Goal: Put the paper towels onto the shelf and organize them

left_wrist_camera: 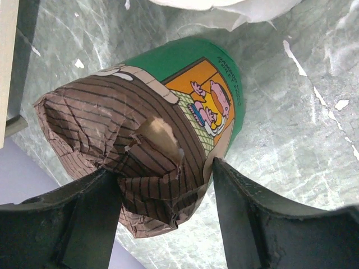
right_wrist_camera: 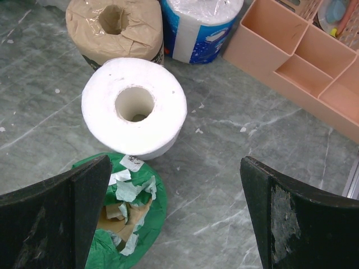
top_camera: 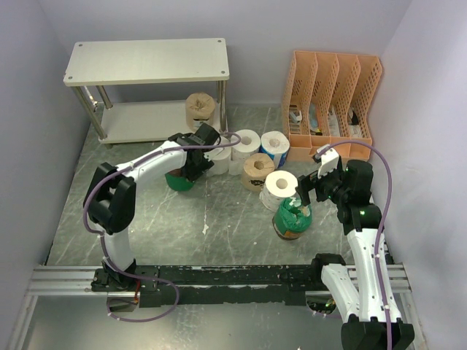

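My left arm reaches forward with the elbow bent, the forearm running right toward the shelf point(top_camera: 146, 62). The left pincer point(top_camera: 192, 162) points down at a green roll point(left_wrist_camera: 185, 84) standing upright on the table point(top_camera: 219, 226). The jaws are apart, one finger on each side of its crumpled brown-striped end. The left finger seems to touch the wrap and the right one maybe sits just off it, hard to say.

My right arm rises from its base and folds back toward the middle. The right pincer point(right_wrist_camera: 175, 162) hangs wide open with nothing between the fingers, above an upright green roll point(right_wrist_camera: 132, 224) with a torn top. A white roll point(right_wrist_camera: 134, 106) stands just beside it.

The table is grey and marbled, with pale lilac walls on three sides and a black rail point(top_camera: 219, 275) along the near edge.

The shelf stands back left with its top board bare. One tan roll point(top_camera: 200, 109) sits at the right end of the lower board. On the table near the shelf's right legs stand a brown roll point(right_wrist_camera: 115, 28), a blue-print roll point(right_wrist_camera: 202, 28) and two more white ones point(top_camera: 246, 141).

An orange organizer point(top_camera: 336, 95) stands back right, and the small items in its slots are too small to name.
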